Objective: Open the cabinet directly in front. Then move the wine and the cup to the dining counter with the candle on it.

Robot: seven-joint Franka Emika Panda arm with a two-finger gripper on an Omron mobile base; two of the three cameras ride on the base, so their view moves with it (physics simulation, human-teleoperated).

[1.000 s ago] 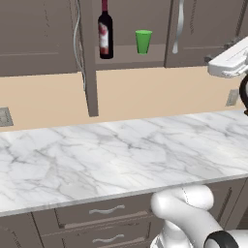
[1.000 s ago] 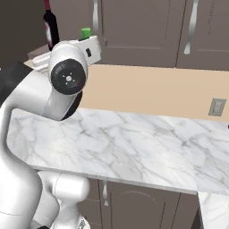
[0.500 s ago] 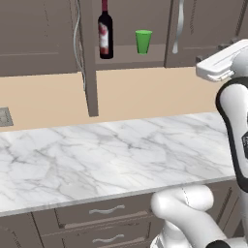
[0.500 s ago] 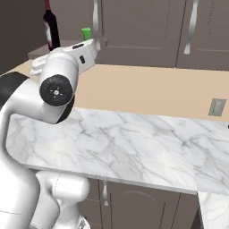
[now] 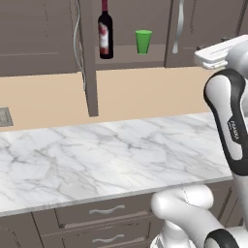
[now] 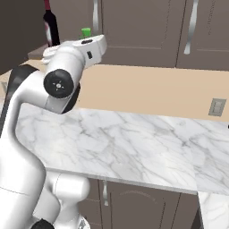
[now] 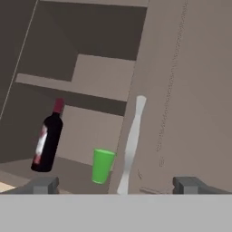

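Seen from the left base view: cabinet (image 5: 131,34) open on its left side, door (image 5: 86,58) swung out edge-on, wine bottle (image 5: 105,35) and green cup (image 5: 143,41) upright and well apart on the lower shelf (image 5: 131,62). White arm (image 5: 227,116) raised at the right, its end level with the shelf, to the right of the cup. Marble table (image 5: 106,155) below, drawers with short silver handles (image 5: 106,210) under it.

From the right base view: arm (image 6: 62,76) reaching toward the open cabinet, wine (image 6: 50,27) and the cup's top (image 6: 86,32) just beyond its far end. Closed dark doors with long silver handles (image 6: 192,20) to the right, a wall socket (image 6: 217,107) on the beige backsplash.

In the hand view: hand (image 7: 117,185) spread wide, fingers (image 7: 45,185) apart and gripping nothing. Ahead, between the tips, the cup (image 7: 102,166) on the shelf; bottle (image 7: 47,138) to the cup's left, nearer the left fingertip. Curved silver handle (image 7: 131,145) of the shut right door (image 7: 181,90) just right of the cup.
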